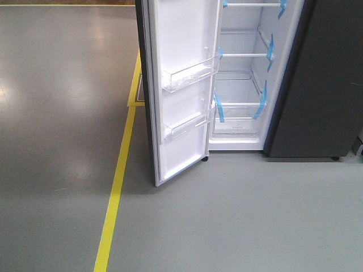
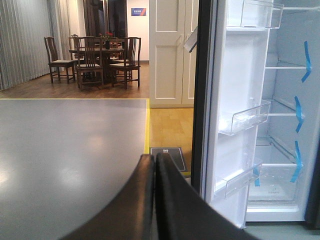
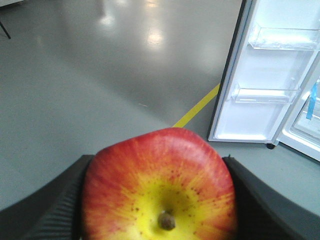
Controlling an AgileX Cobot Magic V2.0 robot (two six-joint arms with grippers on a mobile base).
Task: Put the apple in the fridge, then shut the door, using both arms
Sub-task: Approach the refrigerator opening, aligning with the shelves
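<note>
The apple [image 3: 159, 187] fills the near edge of the right wrist view, stem dimple facing the camera, yellow around the stem and streaked red toward the top, with fine brown speckles. The right claw [image 3: 156, 170] is clamped on it: 2 dark ribbed fingers [image 3: 55, 210] press its left and right flanks. The apple is well apart from the fridge [image 1: 241, 42], which stands far right in that view.

The left claw [image 2: 154, 157] holds nothing; its 2 smooth black curved fingers are pressed together, tip to tip.

The door [image 1: 184, 39] stands wide open on the fridge's left, its white lining carrying clear plastic bins [image 1: 190, 73]. Inside are white walls and glass shelves edged with blue tape strips [image 1: 260, 107]; the outer shell [image 1: 323, 85] is dark grey. Small print low inside the fridge is too small to read.

The glossy grey floor [image 1: 57, 113] carries a yellow line [image 1: 116, 192]. Far off stand a dark wooden table [image 2: 95, 50] with chairs, white panelled doors [image 2: 170, 50], and a blue wall sign [image 2: 138, 11], unreadable.
</note>
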